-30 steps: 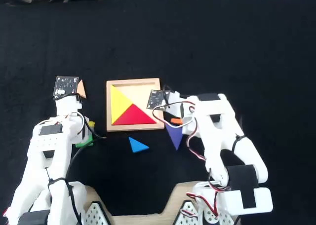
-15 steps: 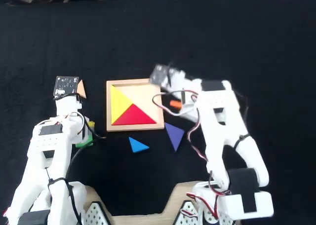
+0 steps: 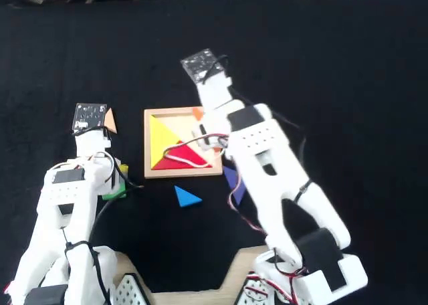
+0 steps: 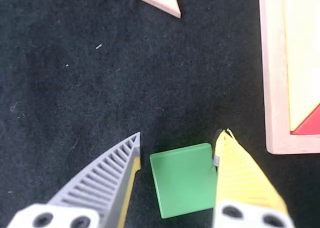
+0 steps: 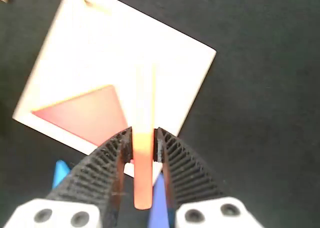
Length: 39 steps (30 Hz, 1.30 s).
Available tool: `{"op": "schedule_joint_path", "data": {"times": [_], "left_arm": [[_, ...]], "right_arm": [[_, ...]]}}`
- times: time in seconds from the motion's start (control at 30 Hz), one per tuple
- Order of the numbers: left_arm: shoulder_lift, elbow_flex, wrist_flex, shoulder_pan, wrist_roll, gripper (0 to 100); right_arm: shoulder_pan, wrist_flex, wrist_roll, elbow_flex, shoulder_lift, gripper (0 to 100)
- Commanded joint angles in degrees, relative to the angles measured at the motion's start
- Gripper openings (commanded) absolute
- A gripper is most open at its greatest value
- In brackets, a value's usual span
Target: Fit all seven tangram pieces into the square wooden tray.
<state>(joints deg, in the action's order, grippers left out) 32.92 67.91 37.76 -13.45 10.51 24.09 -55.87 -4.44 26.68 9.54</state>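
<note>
One orange piece [image 5: 143,158], nipped in right claw [image 5: 143,133]

R fingers [image 5: 107,163] clamped, arm stretched fwd; L fingers [image 4: 112,173] spread.

Right gripper [image 5: 143,133] swung over tray [image 3: 146,144], carrying orange piece [image 5: 142,188].

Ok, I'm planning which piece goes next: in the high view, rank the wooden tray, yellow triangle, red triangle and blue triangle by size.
1. wooden tray
2. yellow triangle and red triangle, which look alike
3. blue triangle, smallest
</note>
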Motion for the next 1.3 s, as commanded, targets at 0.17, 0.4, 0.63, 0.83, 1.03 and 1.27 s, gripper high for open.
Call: {"op": "schedule_joint_path", "data": {"times": [0.17,0.4,0.63,0.83,1.03,1.27], "left_arm": [[1.3,0.0,-1.0,-0.7,-0.1,24],[1.3,0.0,-1.0,-0.7,-0.1,24],[1.3,0.0,-1.0,-0.7,-0.1,24],[1.3,0.0,-1.0,-0.7,-0.1,24],[1.3,0.0,-1.0,-0.7,-0.1,24],[1.3,0.0,-1.0,-0.7,-0.1,24]], "right_arm": [[1.0,1.9,4.7,-10.5,-12.7,1.1],[1.1,2.4,8.1,-14.4,-17.4,1.1],[1.8,2.3,10.8,-14.8,-19.5,1.1],[1.9,2.5,10.8,-16.5,-23.3,1.1],[1.4,2.4,10.7,-17.1,-24.6,1.1],[2.0,-0.4,10.3,-16.9,-24.7,18.5]]}}
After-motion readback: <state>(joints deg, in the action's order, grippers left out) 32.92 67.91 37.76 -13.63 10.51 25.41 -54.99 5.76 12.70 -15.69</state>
